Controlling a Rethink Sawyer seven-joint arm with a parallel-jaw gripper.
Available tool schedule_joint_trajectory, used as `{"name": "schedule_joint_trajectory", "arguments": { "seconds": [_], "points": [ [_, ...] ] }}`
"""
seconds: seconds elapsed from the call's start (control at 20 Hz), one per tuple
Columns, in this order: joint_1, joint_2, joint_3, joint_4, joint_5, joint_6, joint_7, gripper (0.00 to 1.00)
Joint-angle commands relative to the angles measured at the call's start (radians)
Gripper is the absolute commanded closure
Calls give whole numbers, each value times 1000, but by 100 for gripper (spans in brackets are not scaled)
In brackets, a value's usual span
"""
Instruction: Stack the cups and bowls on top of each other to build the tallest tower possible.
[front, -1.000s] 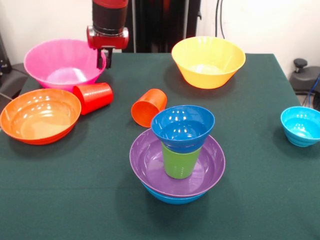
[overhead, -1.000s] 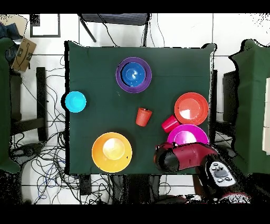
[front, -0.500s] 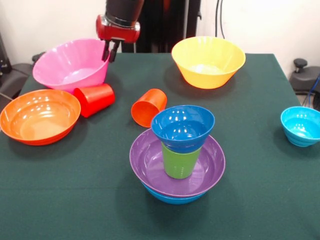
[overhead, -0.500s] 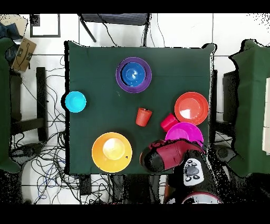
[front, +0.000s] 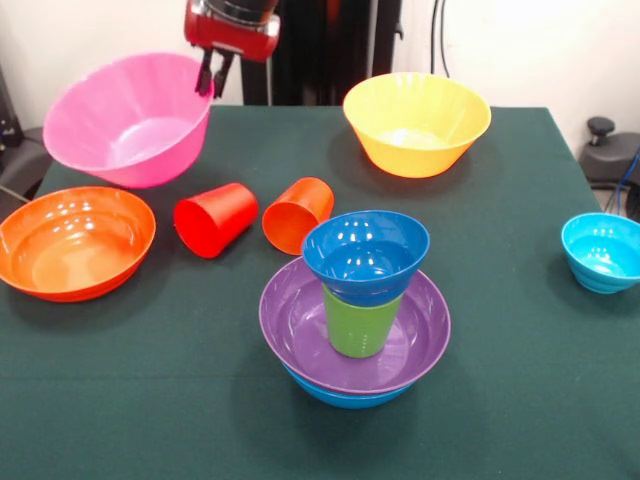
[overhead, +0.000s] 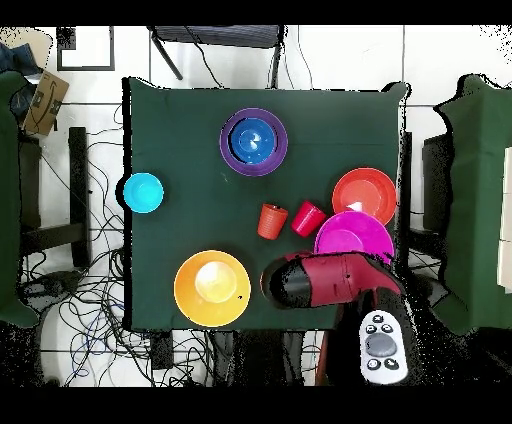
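My gripper (front: 211, 78) is shut on the right rim of the large pink bowl (front: 125, 120), which hangs tilted above the table's far left. In the overhead view the arm (overhead: 320, 282) hides the gripper beside the pink bowl (overhead: 350, 236). The tower stands in the middle: a blue bowl (front: 345, 395) at the bottom, a purple bowl (front: 295, 320) in it, an upright green cup (front: 358, 322), and a small dark blue bowl (front: 365, 250) on top. A red cup (front: 215, 218) and an orange cup (front: 297, 213) lie on their sides between the tower (overhead: 253, 142) and the pink bowl.
An orange bowl (front: 75, 240) sits at the left edge below the pink bowl. A yellow bowl (front: 415, 120) stands at the back, just right of centre, and a small cyan bowl (front: 602, 250) near the right edge. Dark green cloth (front: 150, 400) covers the table.
The gripper has risen with the pink bowl, lifting and tilting it off the table. The red cup has rolled right, toward the orange cup. The orange bowl shifted slightly.
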Motion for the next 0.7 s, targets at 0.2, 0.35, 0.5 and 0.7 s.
{"name": "schedule_joint_trajectory", "arguments": {
  "seconds": [0.2,0.35,0.5,0.7],
  "points": [
    [31,-124,154,-175,157,377,-103,100],
    [9,-116,201,-202,207,388,-95,100],
    [-5,-83,241,-236,245,355,-77,100],
    [-9,-45,275,-270,281,339,-73,100]
  ]
}}
